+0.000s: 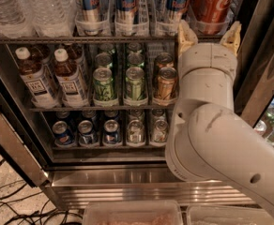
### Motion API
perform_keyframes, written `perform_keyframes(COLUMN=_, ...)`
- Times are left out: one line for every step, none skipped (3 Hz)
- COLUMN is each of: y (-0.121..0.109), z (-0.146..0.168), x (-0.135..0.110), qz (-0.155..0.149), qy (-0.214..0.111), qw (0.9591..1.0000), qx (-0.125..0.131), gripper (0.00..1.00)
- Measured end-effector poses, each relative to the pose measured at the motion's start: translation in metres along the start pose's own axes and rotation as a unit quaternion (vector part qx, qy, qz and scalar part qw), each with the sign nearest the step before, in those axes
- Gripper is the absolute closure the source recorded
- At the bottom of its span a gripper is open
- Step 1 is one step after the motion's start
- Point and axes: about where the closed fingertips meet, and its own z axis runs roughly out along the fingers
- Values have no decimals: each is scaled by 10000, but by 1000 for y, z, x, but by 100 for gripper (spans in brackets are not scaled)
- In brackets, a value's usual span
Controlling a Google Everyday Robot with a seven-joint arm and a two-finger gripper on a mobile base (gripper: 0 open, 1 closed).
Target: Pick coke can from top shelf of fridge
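Coke can (211, 3): I see it at the right end of the top shelf (80, 40), standing upright in the rightmost clear lane tray, red body with white script; its top is cut off by the edge of my view.

Pincer (207, 35): it sits just below and in front of the can, at the height of the shelf's front rail. The two tan fingers (186, 35) are spread apart, one to each side of the can's lower part, and grasp nothing yet.

Step in hand: I judge this as the final approach, lining up before the squeeze.

How I would do it well: lift the pincer a little so the pads meet the can's wall above the tray lip, not the tray itself, then push straight in until the can sits deep between the fingers.

Centring: I would keep the can midway between the fingers so that neither one nudges it first and tips it back.

Neighbour: the blue-and-silver cans (172, 3) stand in the next lane to the left, near the left finger; I would not drift that way.

Right side: the fridge (261, 69) frame runs close to the right finger, so there is little room there.

Lift-out: after closing, I expect the can must rise clear of the tray lip and rail before I pull back.
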Motion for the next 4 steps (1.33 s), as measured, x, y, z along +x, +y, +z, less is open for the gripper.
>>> perform_keyframes(y=-2, z=8, x=-6, qz=20, qy=-81, qw=10000, qx=3, gripper=31)
perform_keyframes(y=-8, z=19, x=-10, qz=79, qy=-98, qw=9999, qx=36, gripper=33)
perform_keyframes(y=-19, z=31, x=-10, qz=166, qy=-56, qw=9998, qx=126, gripper=33)
perform_keyframes(y=-27, z=43, x=-7, qz=246, qy=16, qw=9996, qx=147, gripper=34)
